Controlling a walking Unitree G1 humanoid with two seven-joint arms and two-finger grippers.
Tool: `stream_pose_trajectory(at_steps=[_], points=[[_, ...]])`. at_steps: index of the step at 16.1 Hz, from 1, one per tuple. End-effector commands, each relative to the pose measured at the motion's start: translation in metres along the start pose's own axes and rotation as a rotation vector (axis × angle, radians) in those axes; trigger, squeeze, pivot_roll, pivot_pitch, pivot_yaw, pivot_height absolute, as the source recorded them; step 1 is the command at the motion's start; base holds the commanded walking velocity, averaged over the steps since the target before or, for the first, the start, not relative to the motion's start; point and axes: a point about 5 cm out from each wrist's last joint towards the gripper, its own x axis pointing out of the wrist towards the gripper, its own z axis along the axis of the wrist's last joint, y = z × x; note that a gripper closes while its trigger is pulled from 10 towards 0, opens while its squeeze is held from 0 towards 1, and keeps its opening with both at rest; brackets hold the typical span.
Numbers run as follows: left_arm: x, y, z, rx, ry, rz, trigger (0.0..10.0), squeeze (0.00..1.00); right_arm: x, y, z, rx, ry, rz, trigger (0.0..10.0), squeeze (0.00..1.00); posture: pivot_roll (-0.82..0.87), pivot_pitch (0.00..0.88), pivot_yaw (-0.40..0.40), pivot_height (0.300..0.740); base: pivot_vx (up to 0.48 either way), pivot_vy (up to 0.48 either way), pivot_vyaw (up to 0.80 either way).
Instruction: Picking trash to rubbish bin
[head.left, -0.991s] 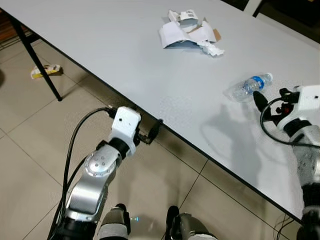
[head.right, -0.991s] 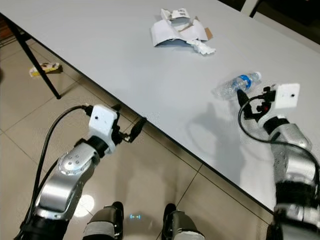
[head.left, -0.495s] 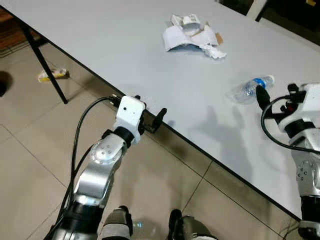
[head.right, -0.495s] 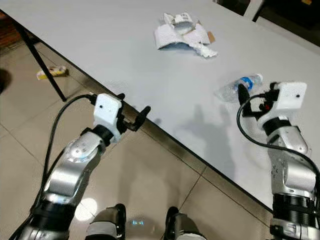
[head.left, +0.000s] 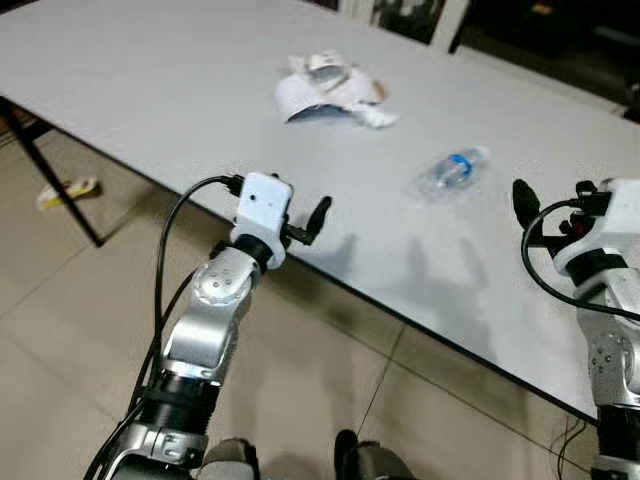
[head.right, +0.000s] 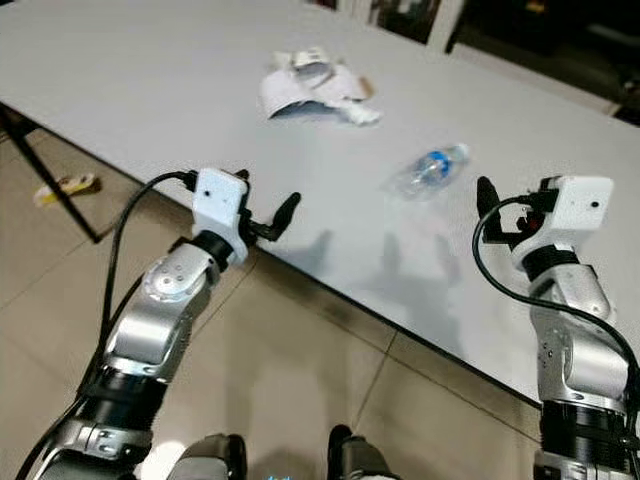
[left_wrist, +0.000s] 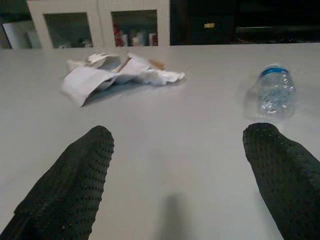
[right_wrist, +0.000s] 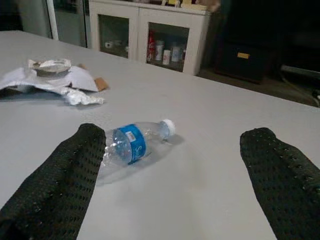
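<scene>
Clear plastic bottle (right_wrist: 131, 145) lying on side on grey table (head.left: 180, 110), ahead of right gripper (right_wrist: 170, 180), nearer its one finger; nothing held, fingers spread wide. Step, by my reading: reach before first pick. Next move calls for advance until fingers straddle bottle, then close. Left gripper (left_wrist: 175, 185) also spread, empty, at near table edge; paper heap (left_wrist: 117, 72) well ahead of it. Count: one bottle, one paper heap, one scrap on floor (head.left: 66, 191). No bin visible.
</scene>
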Motion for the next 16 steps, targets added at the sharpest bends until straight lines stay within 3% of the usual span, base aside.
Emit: stream_pose_trajectory(at_steps=[1, 5, 16], points=[[0.002, -0.002, 0.001, 0.005, -0.009, -0.007, 10.0, 0.0, -0.002, -0.001, 0.004, 0.008, -0.017, -0.009, 10.0, 0.0, 0.23, 0.111, -0.08, 0.74, 0.0, 0.0, 0.0], [0.007, 0.003, 0.002, -0.007, -0.016, 0.006, 10.0, 0.0, -0.002, 0.0, 0.004, 0.011, -0.02, -0.019, 10.0, 0.0, 0.23, 0.096, -0.072, 0.74, 0.18, 0.0, 0.0], [0.015, 0.003, 0.004, 0.01, -0.038, -0.005, 10.0, 0.0, 0.003, 0.007, 0.014, -0.034, -0.067, -0.02, 10.0, 0.0, 0.23, 0.08, -0.059, 0.74, 0.464, 0.0, 0.0]])
